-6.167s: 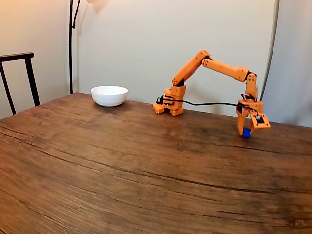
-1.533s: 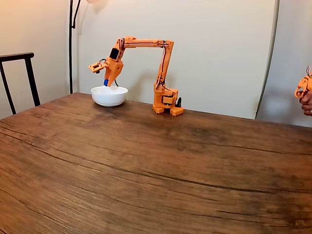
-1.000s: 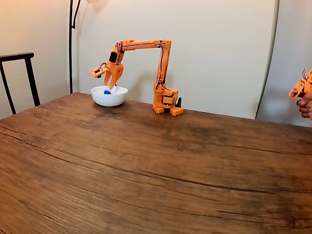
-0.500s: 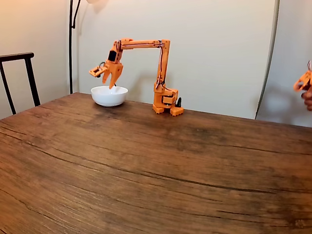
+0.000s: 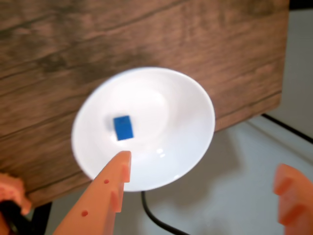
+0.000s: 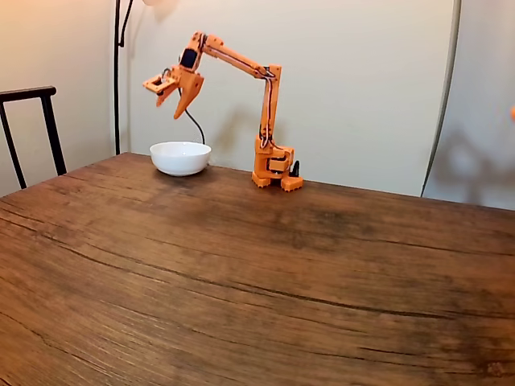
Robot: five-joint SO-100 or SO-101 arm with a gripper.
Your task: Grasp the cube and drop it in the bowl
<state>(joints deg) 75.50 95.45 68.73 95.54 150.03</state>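
Note:
The small blue cube [image 5: 123, 128] lies inside the white bowl [image 5: 181, 122], left of its centre in the wrist view. In the fixed view the bowl [image 6: 180, 158] stands at the table's far left edge, and its inside is hidden from that side. My orange gripper [image 6: 170, 100] hangs well above the bowl, open and empty. Seen from the wrist, the gripper [image 5: 203, 169] has its two orange fingers spread wide, one fingertip [image 5: 120, 164] over the bowl's near rim, the other at the right edge.
The arm's orange base [image 6: 276, 170] stands just right of the bowl at the back of the wooden table [image 6: 257, 273]. A dark chair [image 6: 32, 129] stands at the left. A black cable [image 5: 156, 220] runs under the bowl's edge past the table edge.
The gripper carried the cube from the right side to the bowl, opened and let it fall in. In the last half second it has risen higher above the bowl.

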